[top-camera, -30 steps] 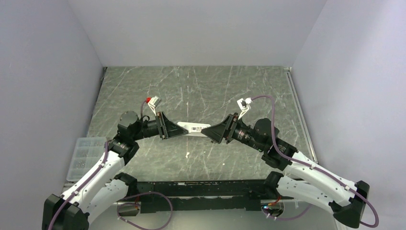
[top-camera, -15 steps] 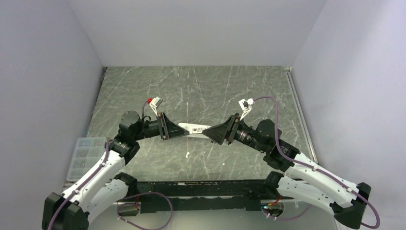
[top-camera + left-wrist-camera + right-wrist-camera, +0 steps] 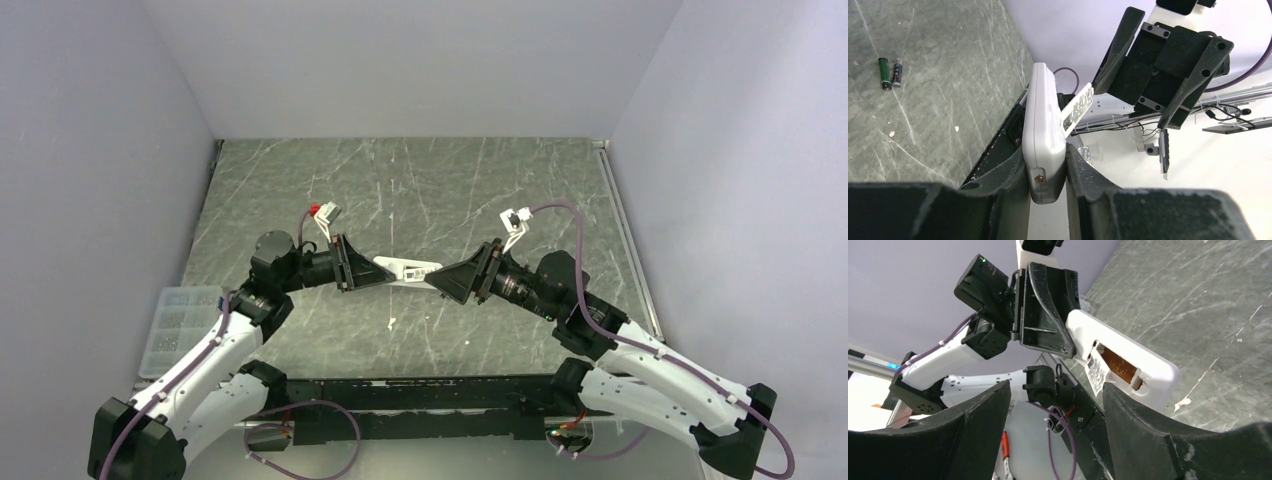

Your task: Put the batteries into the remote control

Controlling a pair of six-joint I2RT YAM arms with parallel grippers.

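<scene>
Plainly no cell is loaded yet. Above the middle of the bench [image 3: 420,180], the left gripper [image 3: 1045,170] is clamped on one end of the remote control [image 3: 405,269], holding it aloft; the right gripper [image 3: 441,276] stands wide at the other end, grasping nothing. The remote's battery bay [image 3: 1118,365] gapes empty, its cover [image 3: 1078,107] hanging loose. Next, I judge, the right arm must fetch the batteries [image 3: 889,73], which lie side by side on the bench.

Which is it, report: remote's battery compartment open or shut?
Open: on the remote control the cover hangs aside, exposing a bare cavity; both batteries lie on the table.
</scene>
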